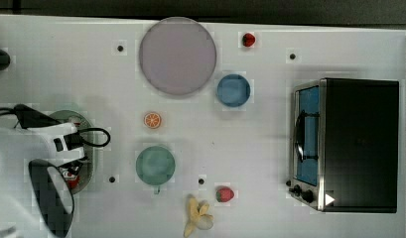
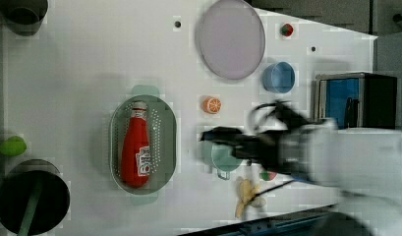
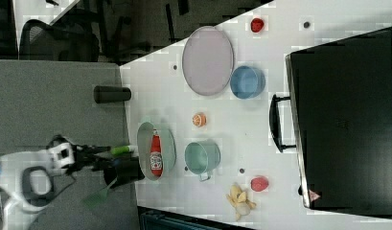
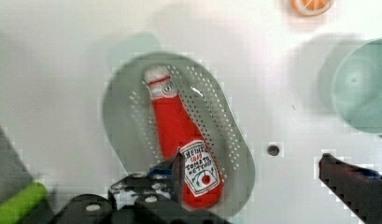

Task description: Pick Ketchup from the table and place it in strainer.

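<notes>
Inside strainer (image 4: 235, 154), ketchup (image 4: 179, 135) lies flat along strainer's long axis, cap end pointing away from gripper (image 4: 254, 172). Gripper wide open, empty, just above bottle's base end. Judgement: placing done, retreat remains.

White table (image 2: 90, 59) (small dark holes): strainer (image 2: 166, 128), lilac plate (image 2: 231, 38), blue bowl (image 2: 278, 77), green cup (image 1: 155, 165), orange slice (image 2: 212, 104), banana (image 1: 198, 215), two strawberries (image 1: 248, 39), toaster oven (image 1: 359, 144)
</notes>
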You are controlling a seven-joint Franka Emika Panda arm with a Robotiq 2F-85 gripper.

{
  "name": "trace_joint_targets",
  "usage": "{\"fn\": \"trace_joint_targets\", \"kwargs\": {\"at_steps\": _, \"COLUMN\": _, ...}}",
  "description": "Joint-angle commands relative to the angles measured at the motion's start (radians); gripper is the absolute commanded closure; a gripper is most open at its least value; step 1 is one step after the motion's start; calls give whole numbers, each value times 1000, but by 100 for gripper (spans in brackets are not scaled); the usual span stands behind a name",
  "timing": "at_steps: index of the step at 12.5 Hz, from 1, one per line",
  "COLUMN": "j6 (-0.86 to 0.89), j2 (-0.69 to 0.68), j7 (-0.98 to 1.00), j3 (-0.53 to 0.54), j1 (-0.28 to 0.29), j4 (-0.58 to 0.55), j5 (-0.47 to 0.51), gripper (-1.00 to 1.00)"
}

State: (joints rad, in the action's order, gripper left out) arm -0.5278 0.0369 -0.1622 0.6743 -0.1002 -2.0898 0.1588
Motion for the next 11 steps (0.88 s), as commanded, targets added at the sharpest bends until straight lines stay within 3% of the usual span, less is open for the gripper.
{"fn": "trace_joint_targets", "kwargs": {"at_steps": 1, "j6": 212, "j2": 71, "j7": 103, "j3": -114, "j1": -92, "j4": 74, "j5": 37, "gripper": -100}}
{"fn": "trace_joint_targets", "kwargs": {"at_steps": 7, "j6": 329, "j2": 156, "j7": 166, "j3": -422, "j1": -127, "j4": 151, "j5": 10, "gripper": -100}}
{"fn": "trace_joint_targets", "kwargs": {"at_steps": 11, "j6": 357, "j2": 143, "j7": 174, "j3": -481, "j1": -127, "j4": 184, "j5": -139, "gripper": -100}}
